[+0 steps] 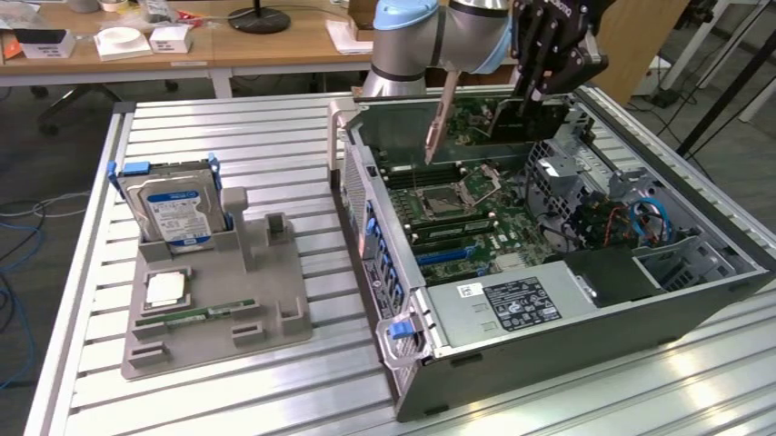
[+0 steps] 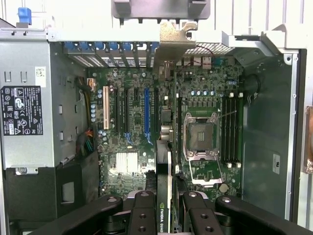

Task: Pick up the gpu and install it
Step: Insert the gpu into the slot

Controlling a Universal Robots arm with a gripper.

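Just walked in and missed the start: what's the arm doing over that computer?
The robot arm's black gripper is shut on the gpu, a thin black card with a silver end bracket, held edge-on above the green motherboard inside the open grey computer case. It is not seated in a slot yet. A blue-labelled silver hard drive stands in the grey holder tray beside the case.

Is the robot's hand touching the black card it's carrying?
Touching. In the wrist view, the hand has its fingers pressed against both sides of the gpu, held edge-on above the motherboard.
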